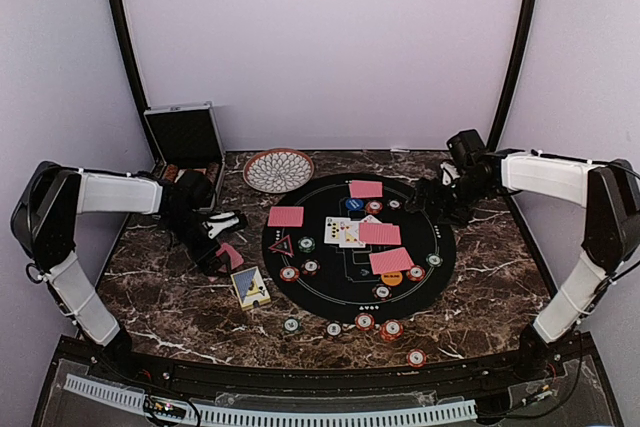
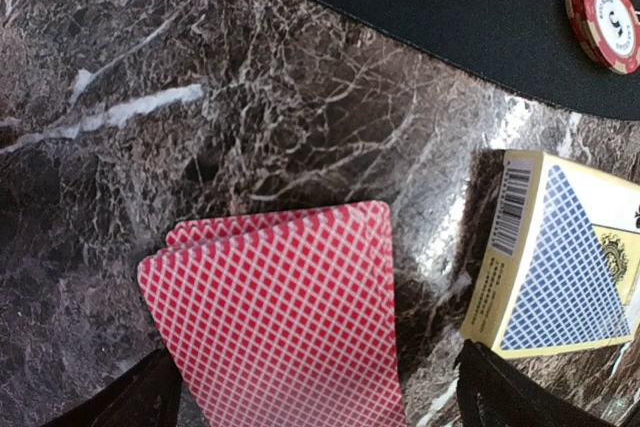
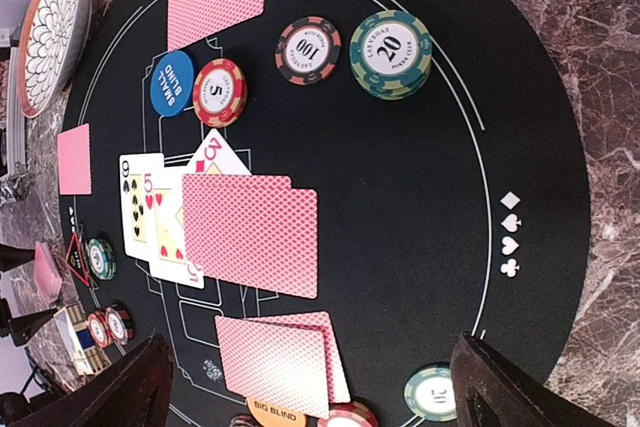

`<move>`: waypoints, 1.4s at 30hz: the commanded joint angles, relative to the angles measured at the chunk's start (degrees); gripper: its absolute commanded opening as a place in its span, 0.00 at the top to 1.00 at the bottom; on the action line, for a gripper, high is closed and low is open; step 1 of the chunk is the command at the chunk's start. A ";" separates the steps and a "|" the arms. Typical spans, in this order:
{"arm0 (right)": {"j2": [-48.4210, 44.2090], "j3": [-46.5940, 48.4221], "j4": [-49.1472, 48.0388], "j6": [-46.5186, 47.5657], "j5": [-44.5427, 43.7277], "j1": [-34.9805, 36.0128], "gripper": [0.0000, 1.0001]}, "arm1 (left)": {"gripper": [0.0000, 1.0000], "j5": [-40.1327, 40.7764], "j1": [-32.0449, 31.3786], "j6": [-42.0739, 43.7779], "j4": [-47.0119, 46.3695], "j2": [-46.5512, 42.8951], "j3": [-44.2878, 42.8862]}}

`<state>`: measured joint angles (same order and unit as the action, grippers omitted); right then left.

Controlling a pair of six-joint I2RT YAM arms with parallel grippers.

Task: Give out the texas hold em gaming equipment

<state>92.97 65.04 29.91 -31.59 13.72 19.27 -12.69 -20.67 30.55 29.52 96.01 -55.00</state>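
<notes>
Red-backed cards lie fanned on the marble between my left gripper's wide-apart fingers, which stand open, left of the round black mat. The overhead view shows this gripper low over those cards. My right gripper is open above the mat's right part with nothing between its fingers. On the mat lie more red-backed cards, face-up cards, a blue button, an orange button, a red triangle marker and striped chips.
A yellow and blue card box lies right of my left gripper. A patterned bowl sits behind the mat, and an open black case stands at the back left. Several chips lie on the marble in front of the mat.
</notes>
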 commanded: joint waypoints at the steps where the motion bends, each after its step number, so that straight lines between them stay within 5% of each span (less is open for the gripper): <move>1: -2.63 1.76 0.49 0.47 -2.09 -0.83 0.01 | 0.01 -2.63 0.19 -1.05 5.33 -2.33 -3.45; 10: -9.46 -3.37 -7.55 0.59 -19.28 -4.59 0.01 | 0.01 3.74 1.99 -4.47 0.24 -7.53 -10.12; 14: -13.58 -8.46 -14.09 1.21 -32.26 -8.19 0.01 | 0.01 4.28 6.97 -9.03 -14.72 -12.77 -3.75; 19: -20.09 -22.31 -37.12 12.21 -48.75 -8.50 0.01 | 0.01 6.46 12.70 -12.28 -32.79 -17.38 5.50; 22: -20.22 -26.34 -42.65 16.25 -54.42 -9.01 0.01 | 0.01 4.30 16.74 -15.51 -40.67 -18.23 10.79; 26: -19.29 -29.11 -45.48 12.68 -56.57 -11.74 0.01 | 0.01 1.03 20.22 -19.08 -50.25 -18.00 16.51; 42: -19.33 -52.73 -90.45 22.21 -53.61 -16.25 0.02 | 0.01 -3.27 23.21 -22.85 -89.01 -11.69 35.41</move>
<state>72.53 16.95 -42.63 -12.51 -40.84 4.29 -15.53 2.15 9.39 -45.56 82.37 -21.15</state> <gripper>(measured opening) 0.986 0.988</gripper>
